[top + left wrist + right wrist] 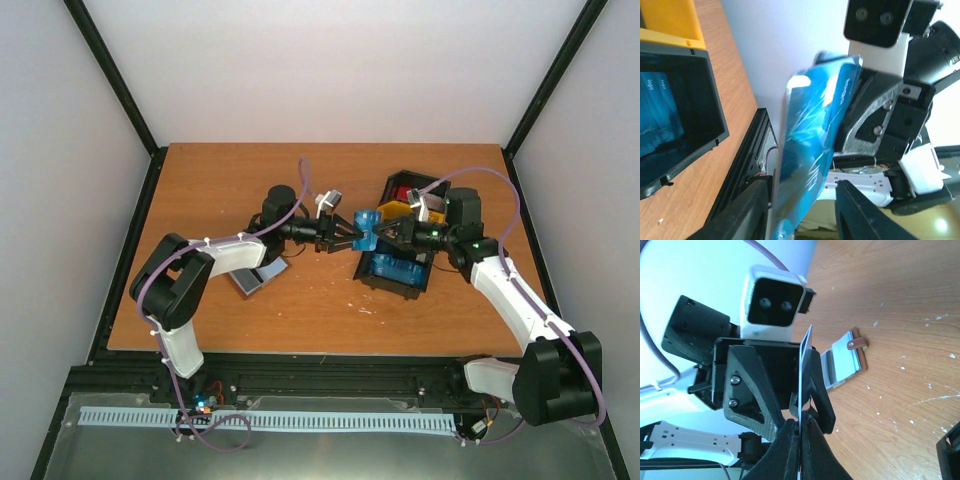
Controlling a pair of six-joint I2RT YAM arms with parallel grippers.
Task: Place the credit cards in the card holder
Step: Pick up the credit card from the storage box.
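Right gripper (800, 440) clamped flat on one blue credit card (366, 232), held in the air just left of black tray (395, 275). Left gripper (799, 192) faces it nose to nose, fingers part-spread and straddling the same card, with a gap showing on one side, so not pinched. More blue cards (655, 115) lie inside black tray. Yellow tray (402, 210) at its far end. Card holder (845, 362) flat on table (300, 180), grey inside showing, well left of black tray, under left arm.
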